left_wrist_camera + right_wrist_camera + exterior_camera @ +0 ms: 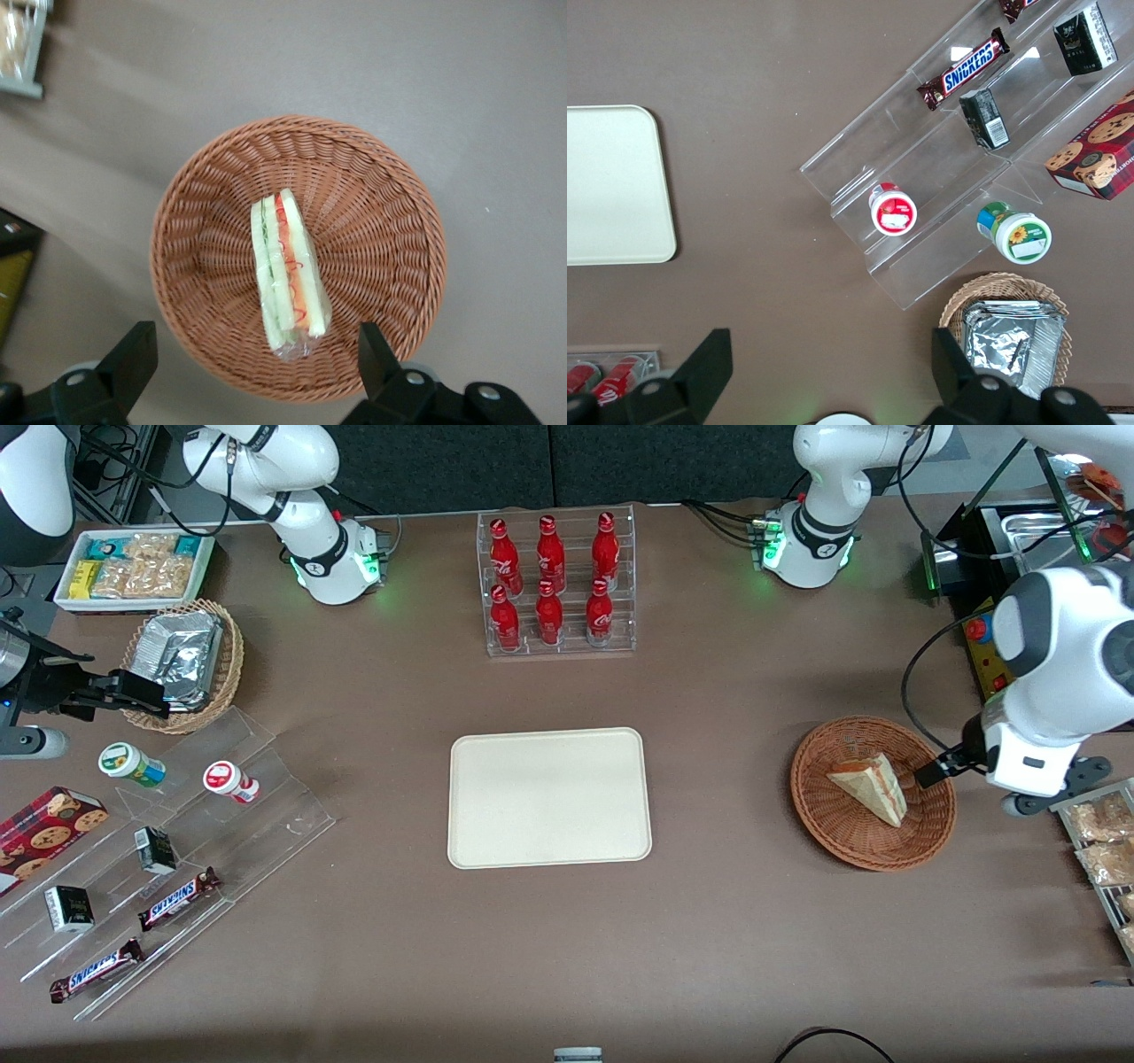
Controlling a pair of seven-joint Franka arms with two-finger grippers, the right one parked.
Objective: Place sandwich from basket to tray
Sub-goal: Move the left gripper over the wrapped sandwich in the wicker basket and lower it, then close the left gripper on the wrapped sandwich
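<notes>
over the basket [298, 258] near my end of the desk, my gripper [257, 359] hangs wide apart above the sandwich [286, 272], touching nothing.

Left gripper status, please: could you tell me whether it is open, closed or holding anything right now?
Left gripper: open, holding nothing, hovering above the basket with the sandwich lying well below its spread fingers.
</notes>
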